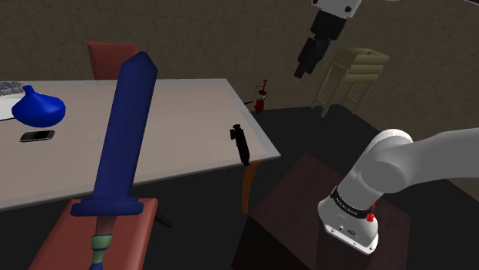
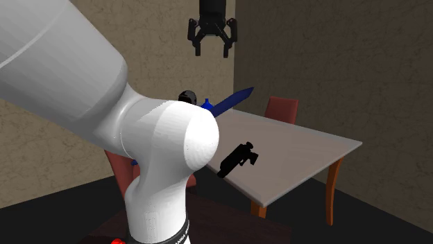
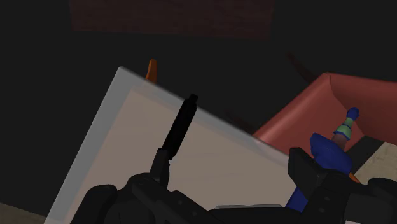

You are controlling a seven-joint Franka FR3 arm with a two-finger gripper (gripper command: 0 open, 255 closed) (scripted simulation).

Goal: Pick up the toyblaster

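The toy blaster [image 1: 242,144] is a slim black gun lying on the pale table [image 1: 184,123], right at the edge nearest my stand. In the second exterior view the blaster [image 2: 238,159] rests at the table's [image 2: 312,149] near corner. My black gripper [image 2: 212,48] hangs high above it, open, with nothing between its fingers. In the shoulder view the gripper [image 1: 302,71] is up and to the right of the blaster, well clear of the table. The wrist view looks down on the blaster's [image 3: 178,135] long barrel lying across the tabletop.
A big blue toy sword [image 1: 123,138] leans over a red chair [image 1: 115,230] at the table's front. On the far end of the table lie a blue vase [image 1: 38,110] and a phone [image 1: 37,136]. Another red chair [image 1: 111,57] and a pale cabinet [image 1: 353,77] stand behind.
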